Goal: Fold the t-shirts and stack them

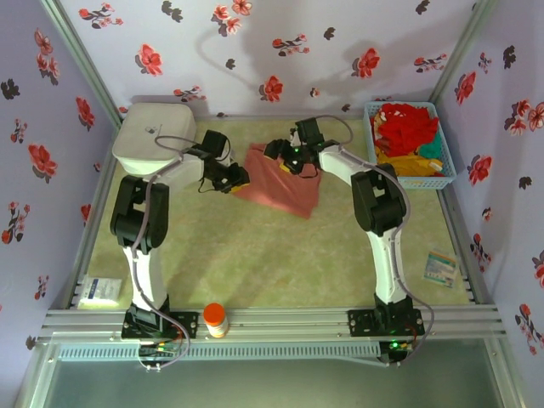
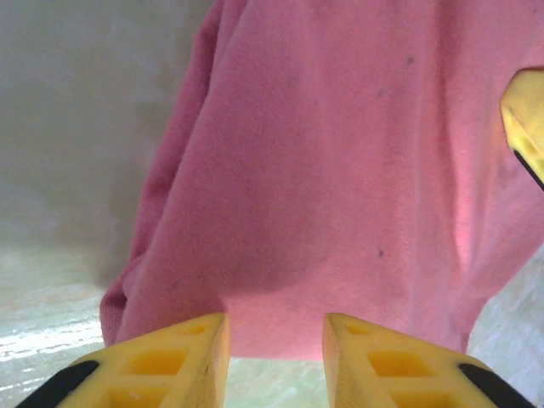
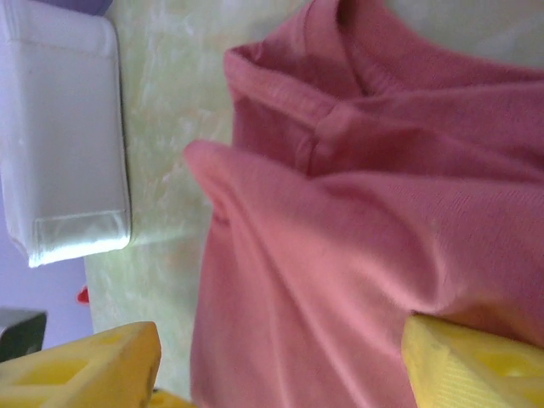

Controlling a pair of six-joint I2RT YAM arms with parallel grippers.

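Pink t-shirt: we see the pink t-shirt [image 1: 280, 189] lying crumpled, partly bunched, on the counter [image 1: 255, 263] in the upper middle of the overhead frame. Its collar and one sleeve show in the upper part of the right wrist view.

Left gripper: the left gripper [image 1: 236, 180] sits at the shirt's left edge. In its own view the jaws stand a little apart at the bottom of the frame, the cloth's edge is just beyond the tips, and bare counter shows in the gap. We see nothing clamped.

Right gripper: the right gripper [image 1: 293, 163] is over the shirt's upper edge, jaws wide apart, straddling a raised ridge of cloth without pinching it.

Other t-shirts: the other t-shirts [image 1: 406, 129], red, yellow and teal, are heaped in the basket [image 1: 427, 181] at the upper right, well apart from the pink one.

White box: the white box [image 1: 153, 136] sits at the upper left, near the left arm.

Why so placed: we judge that each gripper is set at its own side so the two can spread or fold the cloth together.

Step in hand: we judge the shirt is not yet flat, so the task is at an early stage.

Risk: soft cloth may bunch or slip if one side is pinched alone.
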